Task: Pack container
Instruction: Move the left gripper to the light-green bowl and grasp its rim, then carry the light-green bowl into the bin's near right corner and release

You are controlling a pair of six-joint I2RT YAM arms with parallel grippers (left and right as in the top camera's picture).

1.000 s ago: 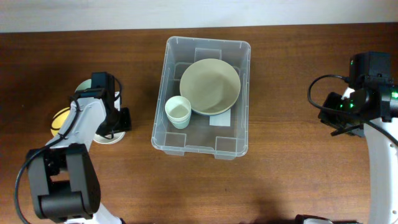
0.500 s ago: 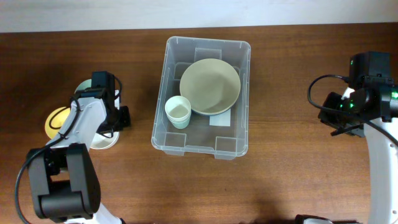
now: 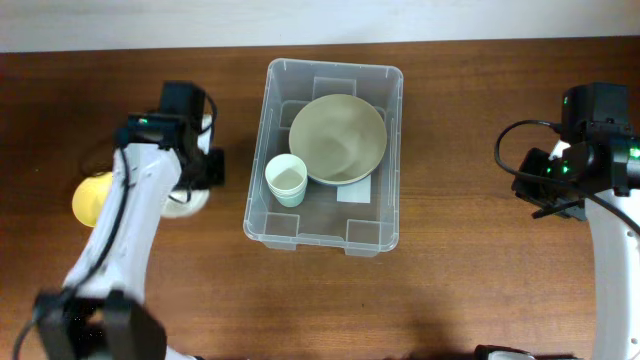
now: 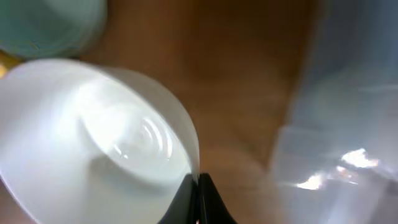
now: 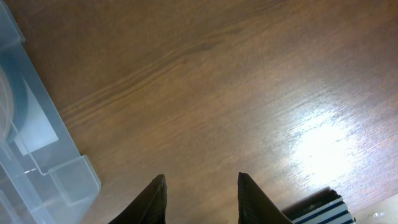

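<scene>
The container (image 3: 262, 190) sits on the wooden table (image 3: 450, 280) between my two arms. Inside it a large olive bowl (image 3: 338, 138) lies toward the far side, with a small pale cup (image 3: 286, 179) upright just beside it, near the container's left wall. A white label (image 3: 357, 193) peeks out on the base.

Left of the container, my left gripper (image 4: 198, 198) is pinched tight on the rim of a white bowl (image 4: 93, 137). My left wrist view shows that grip, blurred, with a pale teal dish (image 4: 46, 22) beyond. The overhead view shows a yellow object (image 3: 86, 197) farther left.

My right gripper (image 5: 202, 193), well right of the container, hangs with its fingers parted over bare wood, grasping nothing.
</scene>
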